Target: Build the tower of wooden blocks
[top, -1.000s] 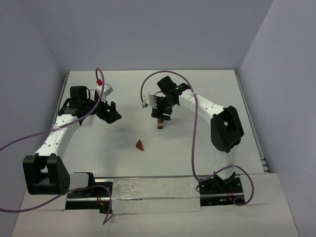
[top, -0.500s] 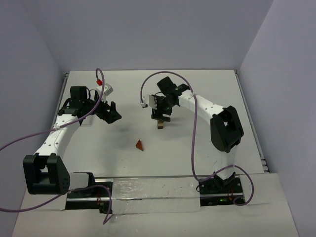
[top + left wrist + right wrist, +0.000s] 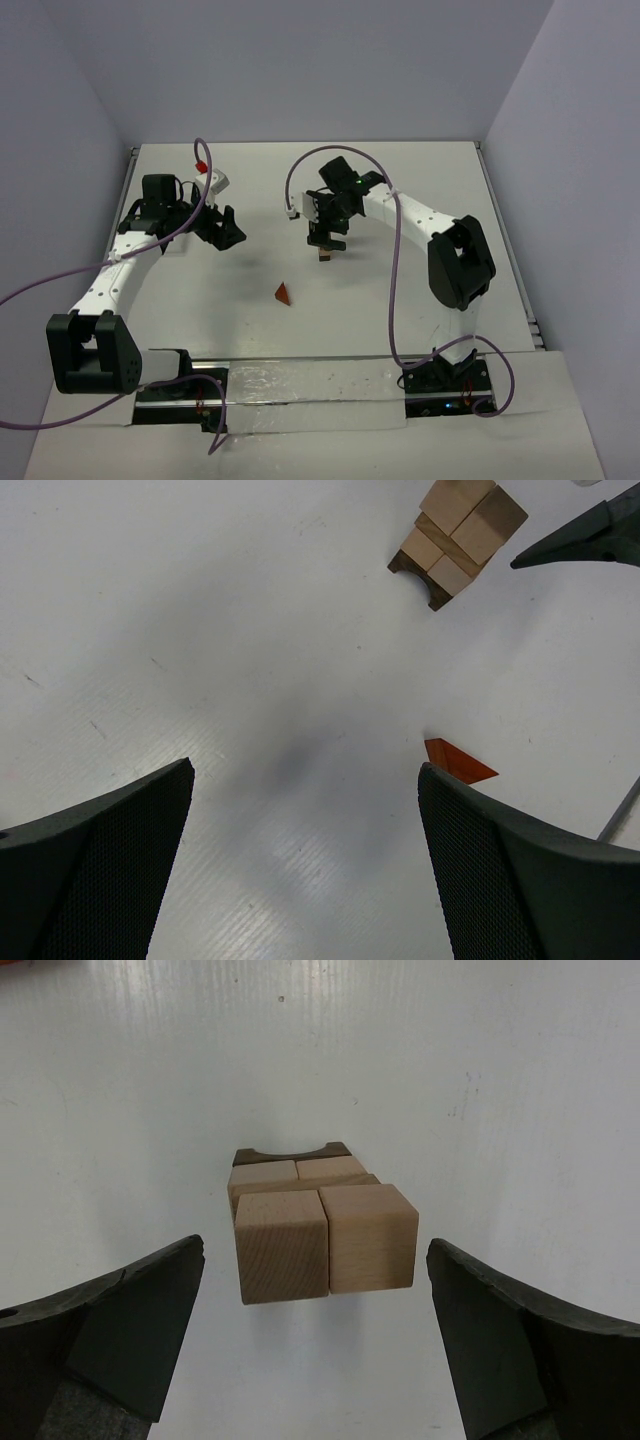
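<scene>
The wood block tower (image 3: pixel 323 255) stands near the middle of the white table (image 3: pixel 420 180), a little closer to the far edge than to the near one. From the right wrist view it (image 3: pixel 322 1230) shows two light tan cubes (image 3: pixel 283 1245) side by side on top, a thin brown plank (image 3: pixel 330 1182) under them, two more tan cubes below that, and a dark arch piece (image 3: pixel 290 1154) at the bottom resting on the table.

The right gripper (image 3: pixel 325 240) hangs directly over the tower. Its jaws stand wide apart (image 3: pixel 315 1248), one on each side of the top cubes, with bare table showing between each finger and the blocks. It has hold of nothing.

The reddish-brown triangular wedge (image 3: pixel 284 292) lies alone on the table, apart from the tower, toward the near edge and to the left of the stack. In the left wrist view the wedge (image 3: pixel 458 762) sits just beside the inner edge of the right-hand finger, and the tower (image 3: pixel 458 540) is farther off, with a dark fingertip of the other arm close to it.

The left gripper (image 3: pixel 228 230) is toward the left edge of the table, well apart from both the tower and the wedge. Its jaws (image 3: pixel 305 770) are spread fully and there is only table surface between them.
</scene>
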Robot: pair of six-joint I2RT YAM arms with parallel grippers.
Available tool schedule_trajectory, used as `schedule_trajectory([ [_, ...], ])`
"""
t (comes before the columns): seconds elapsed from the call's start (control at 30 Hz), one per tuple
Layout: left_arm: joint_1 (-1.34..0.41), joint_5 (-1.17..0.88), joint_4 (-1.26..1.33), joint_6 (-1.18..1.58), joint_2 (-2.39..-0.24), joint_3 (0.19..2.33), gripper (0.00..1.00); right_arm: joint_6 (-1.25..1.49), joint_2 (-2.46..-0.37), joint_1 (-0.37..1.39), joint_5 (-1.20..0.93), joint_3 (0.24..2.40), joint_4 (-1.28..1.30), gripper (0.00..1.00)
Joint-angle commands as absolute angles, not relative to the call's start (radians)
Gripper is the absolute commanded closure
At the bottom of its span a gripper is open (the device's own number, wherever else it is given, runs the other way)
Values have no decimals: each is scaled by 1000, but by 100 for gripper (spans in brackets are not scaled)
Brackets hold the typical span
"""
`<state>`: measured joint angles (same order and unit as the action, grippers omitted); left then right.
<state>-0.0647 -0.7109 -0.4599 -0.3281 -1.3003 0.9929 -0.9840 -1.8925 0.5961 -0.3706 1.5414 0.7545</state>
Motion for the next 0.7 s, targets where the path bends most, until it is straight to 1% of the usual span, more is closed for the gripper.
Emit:
schedule_trajectory([
  [0.0,-69,-715,-454,-350,-1302,1033,1,-975,-1806,603,-398,1565,768,0],
  [0.3,-71,-714,-452,-362,-1266,1029,1,-966,-1653,617,-427,1635,847,0],
  [0.43,-78,-767,-498,-461,-1236,1013,1,-948,-1572,629,-437,1640,854,0],
  [0.47,-80,-786,-529,-503,-1227,1003,1,-939,-1553,629,-440,1642,856,0],
  [0.57,-98,-863,-637,-784,-1194,982,1,-893,-1511,625,-456,1643,862,0],
  [0.63,-154,-885,-825,-985,-1207,1001,1,-845,-1476,609,-475,1619,853,0],
  [0.67,-187,-860,-874,-1054,-1218,1008,1,-827,-1467,600,-480,1604,847,0],
])
